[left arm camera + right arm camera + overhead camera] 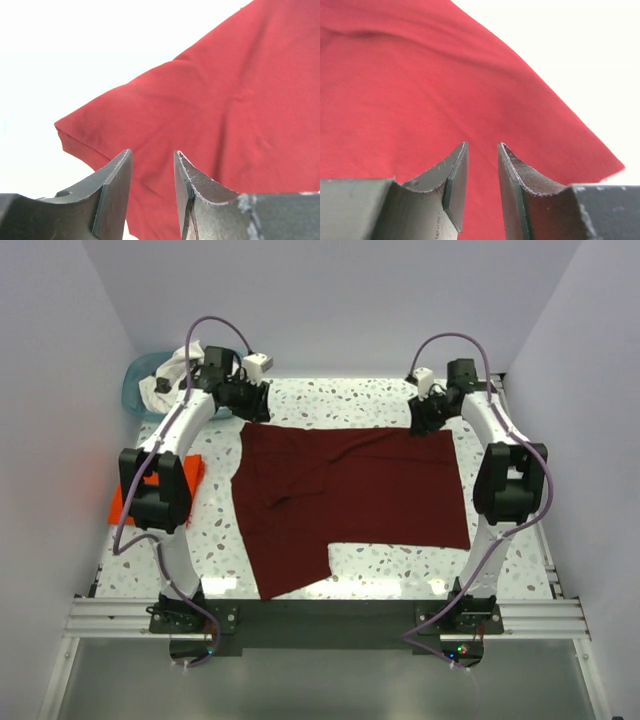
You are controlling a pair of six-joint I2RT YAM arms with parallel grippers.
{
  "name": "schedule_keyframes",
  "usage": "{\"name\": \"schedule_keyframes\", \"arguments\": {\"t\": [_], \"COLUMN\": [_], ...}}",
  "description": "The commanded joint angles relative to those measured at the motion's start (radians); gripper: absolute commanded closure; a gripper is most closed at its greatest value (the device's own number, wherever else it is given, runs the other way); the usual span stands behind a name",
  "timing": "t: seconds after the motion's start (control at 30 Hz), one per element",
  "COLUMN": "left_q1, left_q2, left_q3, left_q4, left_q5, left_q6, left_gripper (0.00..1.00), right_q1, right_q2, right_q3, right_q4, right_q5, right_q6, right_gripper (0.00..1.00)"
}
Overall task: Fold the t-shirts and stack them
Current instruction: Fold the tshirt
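The dark maroon t-shirt [350, 495] lies spread out on the speckled table, with a fold across its upper left. My left gripper [260, 412] is open just above the shirt's far left corner, and that corner shows in the left wrist view [225, 115] beyond the gripper [152, 157]. My right gripper [420, 424] is open above the far right corner, and the cloth [410, 90] shows through the gap of the gripper [482, 147]. The orange-red t-shirt [122, 505] lies at the left edge, partly under the left arm. The white t-shirt [178, 362] sits in the basket.
The teal basket [138, 380] stands at the far left corner. White walls close the table on three sides. An aluminium rail [320, 618] runs along the near edge by the arm bases.
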Motion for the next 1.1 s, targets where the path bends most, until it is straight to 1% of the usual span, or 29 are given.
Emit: {"name": "schedule_keyframes", "arguments": {"t": [0.0, 0.07, 0.1, 0.27, 0.43, 0.6, 0.77, 0.8, 0.97, 1.07], "left_q1": [-0.007, -0.019, -0.024, -0.050, -0.052, -0.050, -0.049, -0.049, -0.033, -0.033], "left_q2": [0.103, 0.125, 0.146, 0.214, 0.268, 0.285, 0.320, 0.331, 0.412, 0.482], "left_q3": [0.035, 0.041, 0.046, 0.047, 0.041, 0.009, 0.004, 0.009, 0.070, 0.179], "left_q4": [0.069, 0.100, 0.106, 0.136, 0.123, 0.127, 0.121, 0.114, 0.089, 0.063], "left_q5": [-0.086, -0.107, -0.126, -0.189, -0.239, -0.262, -0.305, -0.314, -0.371, -0.390], "left_q6": [-0.029, -0.026, -0.027, -0.023, -0.027, -0.023, -0.015, -0.004, 0.025, 0.045], "left_gripper": [0.57, 0.57, 0.57, 0.58, 0.59, 0.59, 0.59, 0.60, 0.65, 0.67], "right_q1": [-0.026, -0.031, -0.060, -0.066, -0.069, -0.075, -0.092, -0.097, -0.114, -0.112], "right_q2": [-0.009, 0.006, 0.012, 0.061, 0.080, 0.111, 0.170, 0.181, 0.233, 0.278], "right_q3": [0.027, 0.015, 0.010, -0.022, -0.051, -0.028, -0.041, -0.038, 0.001, 0.062], "right_q4": [-0.011, 0.009, 0.012, 0.015, 0.001, -0.054, -0.033, -0.031, -0.010, -0.003], "right_q5": [0.168, 0.202, 0.234, 0.295, 0.321, 0.351, 0.436, 0.466, 0.517, 0.520], "right_q6": [0.029, 0.028, 0.025, -0.018, -0.089, -0.138, -0.167, -0.169, -0.179, -0.164], "right_gripper": [0.67, 0.67, 0.67, 0.66, 0.63, 0.60, 0.62, 0.62, 0.64, 0.65]}}
